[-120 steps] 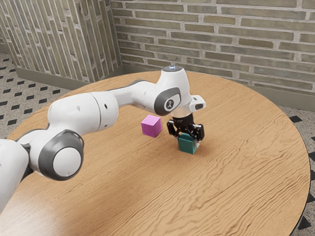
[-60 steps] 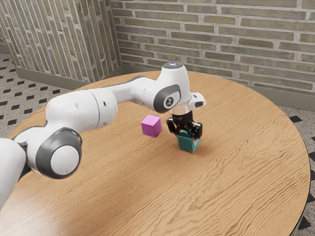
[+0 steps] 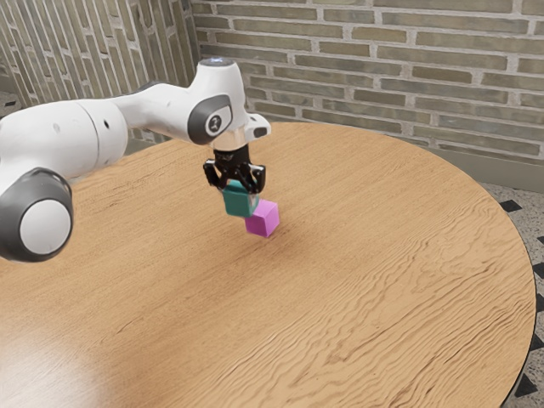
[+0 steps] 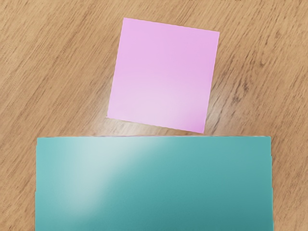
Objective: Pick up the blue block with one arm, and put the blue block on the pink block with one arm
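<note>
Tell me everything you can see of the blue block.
The blue block is a plain teal-blue cube, smooth and slightly glossy, unmarked. It appears lifted off the table, roughly level, clamped from two sides in the pincer. It is close to the pink block, offset from it rather than squarely over it.

Side-on and overhead; shared pink block (image 3: pixel 265 221) (image 4: pixel 163 74)
</note>
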{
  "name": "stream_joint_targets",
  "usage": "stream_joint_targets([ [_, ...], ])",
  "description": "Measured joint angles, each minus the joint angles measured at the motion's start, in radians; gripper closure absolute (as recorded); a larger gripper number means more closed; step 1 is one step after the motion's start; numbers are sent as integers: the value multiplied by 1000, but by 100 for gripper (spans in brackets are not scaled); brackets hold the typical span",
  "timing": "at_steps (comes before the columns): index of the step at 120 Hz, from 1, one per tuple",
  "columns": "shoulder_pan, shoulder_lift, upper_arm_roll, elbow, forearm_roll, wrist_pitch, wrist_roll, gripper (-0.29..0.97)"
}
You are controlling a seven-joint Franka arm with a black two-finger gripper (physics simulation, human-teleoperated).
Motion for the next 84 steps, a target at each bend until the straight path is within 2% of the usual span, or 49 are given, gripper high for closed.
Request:
stream_joint_targets([
  [22,4,19,-5,11,0,23,8,30],
  [49,2,104,-43,124,2,54,23,30],
  [84,3,139,-39,145,8,81,34,31],
])
